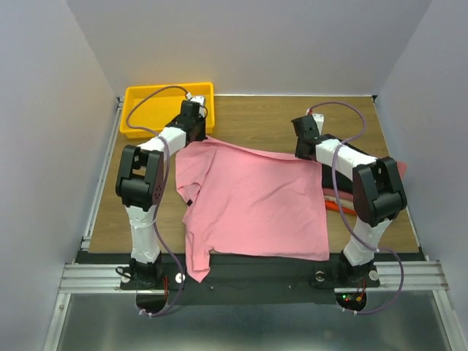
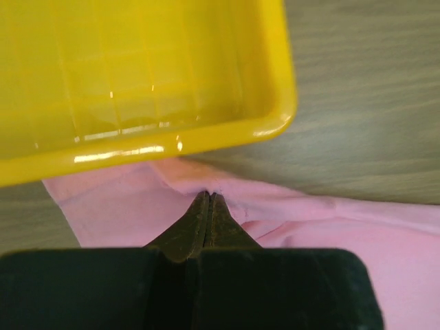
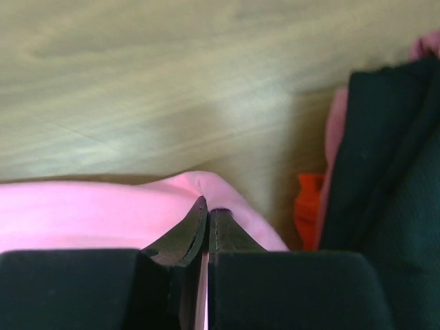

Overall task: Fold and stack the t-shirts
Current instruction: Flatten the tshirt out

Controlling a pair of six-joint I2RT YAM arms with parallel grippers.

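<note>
Pink collared shirt (image 1: 252, 208) lay spread open on the tabletop (image 1: 256, 117), not yet folded by my reckoning. Its collar faced the left arm's side and its hem the right, so its long axis ran left to right. At the right edge sat the folded t-shirts (image 3: 385, 172), seemingly done already. By the yellow tray (image 2: 137, 82) the left end effector (image 2: 207, 198) was clenched on the shirt's far edge, and the right end effector (image 3: 208, 205) pinched its far right corner.
</note>
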